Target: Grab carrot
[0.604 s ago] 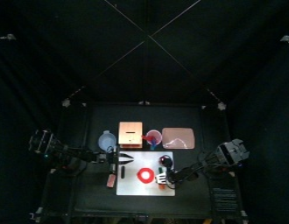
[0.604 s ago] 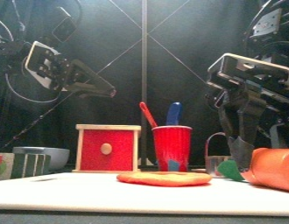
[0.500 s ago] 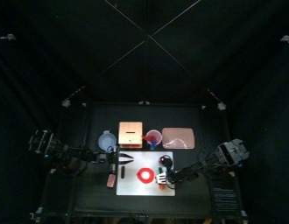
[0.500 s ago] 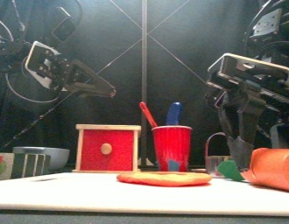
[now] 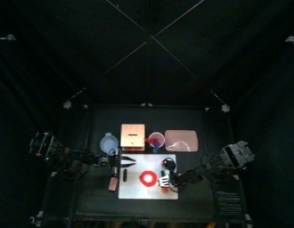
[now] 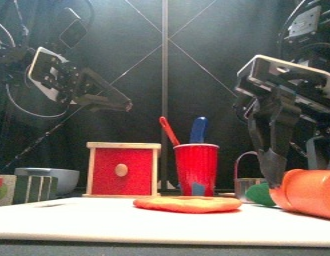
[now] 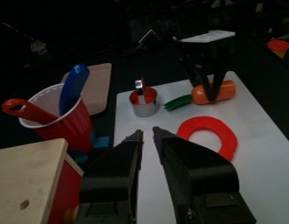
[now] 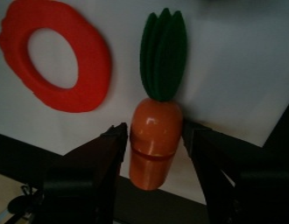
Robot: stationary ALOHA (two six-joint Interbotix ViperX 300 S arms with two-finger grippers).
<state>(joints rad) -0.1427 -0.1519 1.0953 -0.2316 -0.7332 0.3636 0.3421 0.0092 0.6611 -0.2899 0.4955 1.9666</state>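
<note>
The right gripper [image 8: 155, 166] has its jaws apart, straddling the carrot [image 8: 157, 144] (orange, tapered, green leafy top), which lies on the white mat [image 8: 229, 83] at the red ring's [image 5: 151, 178] three o'clock.

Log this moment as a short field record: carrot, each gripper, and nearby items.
carrot: orange carrot with green top, lying on the white mat beside the red ring
right gripper: right gripper open, a jaw on each side of the carrot body, not clamped
left gripper: left gripper open, raised, apart from the carrot
nearby: red cup, red box
</note>
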